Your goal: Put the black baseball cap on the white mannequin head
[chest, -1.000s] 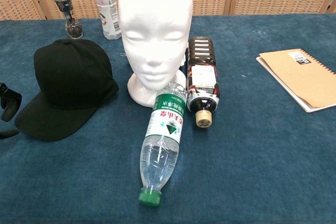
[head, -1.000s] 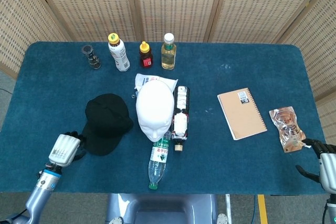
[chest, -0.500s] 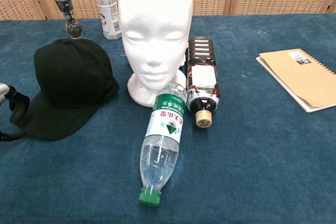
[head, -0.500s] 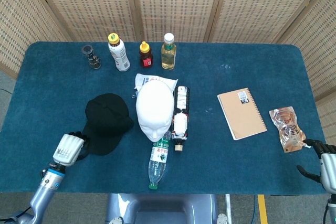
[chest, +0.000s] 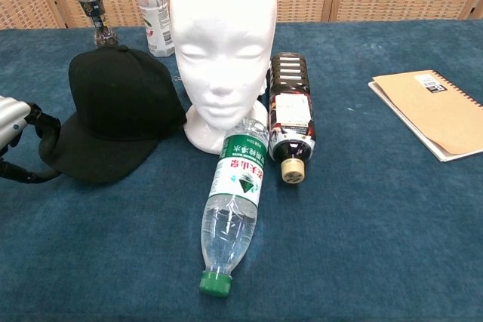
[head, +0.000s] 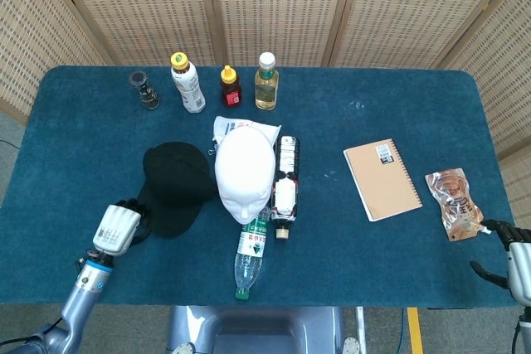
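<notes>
The black baseball cap (head: 174,184) lies on the blue table just left of the upright white mannequin head (head: 245,167), its crown nearly touching the head's side. In the chest view the cap (chest: 121,107) sits with its brim toward me, beside the mannequin head (chest: 221,43). My left hand (head: 120,225) is at the brim's left edge, and its dark fingers (chest: 41,130) curl around that edge. My right hand (head: 516,269) hovers at the table's front right corner, fingers apart and holding nothing.
A clear water bottle (head: 251,250) and a dark bottle (head: 285,180) lie in front and to the right of the head. Three bottles (head: 188,82) and a small grinder (head: 145,89) stand along the back. A brown notebook (head: 382,178) and a snack packet (head: 453,201) lie at right.
My left hand has moved right and forward with the cap's brim, and the cap has slid right until its crown is next to the mannequin head. The right hand has stayed put.
</notes>
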You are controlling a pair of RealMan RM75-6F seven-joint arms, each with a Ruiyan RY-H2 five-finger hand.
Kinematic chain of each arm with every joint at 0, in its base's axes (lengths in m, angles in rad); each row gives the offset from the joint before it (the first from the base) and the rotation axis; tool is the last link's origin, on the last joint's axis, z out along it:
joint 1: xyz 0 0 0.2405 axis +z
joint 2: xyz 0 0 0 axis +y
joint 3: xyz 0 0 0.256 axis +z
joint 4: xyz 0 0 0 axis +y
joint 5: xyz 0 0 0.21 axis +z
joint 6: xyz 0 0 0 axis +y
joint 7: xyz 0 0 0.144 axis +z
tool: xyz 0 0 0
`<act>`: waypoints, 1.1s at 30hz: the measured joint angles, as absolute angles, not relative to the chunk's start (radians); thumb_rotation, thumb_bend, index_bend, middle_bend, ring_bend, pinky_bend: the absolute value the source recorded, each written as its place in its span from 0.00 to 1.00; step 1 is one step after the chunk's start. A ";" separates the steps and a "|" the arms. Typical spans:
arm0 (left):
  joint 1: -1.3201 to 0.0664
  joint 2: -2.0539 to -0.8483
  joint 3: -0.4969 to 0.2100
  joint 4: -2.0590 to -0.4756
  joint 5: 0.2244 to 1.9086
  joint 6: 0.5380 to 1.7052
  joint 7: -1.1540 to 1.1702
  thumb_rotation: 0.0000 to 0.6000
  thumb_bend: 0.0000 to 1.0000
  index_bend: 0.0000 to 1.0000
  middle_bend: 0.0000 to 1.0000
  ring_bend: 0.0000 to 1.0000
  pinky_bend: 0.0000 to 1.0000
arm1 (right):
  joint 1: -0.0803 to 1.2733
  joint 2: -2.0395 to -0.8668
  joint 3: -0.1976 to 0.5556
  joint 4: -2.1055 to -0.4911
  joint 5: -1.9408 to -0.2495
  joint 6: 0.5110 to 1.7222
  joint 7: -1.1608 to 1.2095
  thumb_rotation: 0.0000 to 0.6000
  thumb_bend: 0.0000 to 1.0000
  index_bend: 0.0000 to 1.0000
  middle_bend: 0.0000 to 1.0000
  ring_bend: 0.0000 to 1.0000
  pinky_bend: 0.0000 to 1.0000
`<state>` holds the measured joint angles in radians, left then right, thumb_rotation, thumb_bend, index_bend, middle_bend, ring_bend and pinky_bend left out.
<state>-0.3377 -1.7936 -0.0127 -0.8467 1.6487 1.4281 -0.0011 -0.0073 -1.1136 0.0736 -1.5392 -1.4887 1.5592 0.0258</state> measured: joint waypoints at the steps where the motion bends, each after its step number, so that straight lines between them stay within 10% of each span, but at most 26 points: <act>1: -0.343 -1.802 -0.018 -0.838 1.649 1.433 -0.010 1.00 0.16 0.63 0.58 0.40 0.58 | -0.008 -1.113 0.074 -1.539 -1.489 1.561 0.026 1.00 0.09 0.31 0.37 0.41 0.32; 15: -0.485 -1.888 -0.128 -0.766 1.621 1.443 -0.087 1.00 0.17 0.49 0.40 0.23 0.42 | -0.015 -1.102 0.081 -1.551 -1.498 1.588 0.024 1.00 0.09 0.31 0.37 0.41 0.32; 33: -0.645 -1.941 -0.184 -0.586 1.547 1.304 -0.189 1.00 0.40 0.46 0.38 0.23 0.48 | -0.019 -1.089 0.087 -1.576 -1.505 1.605 0.009 1.00 0.09 0.31 0.37 0.41 0.32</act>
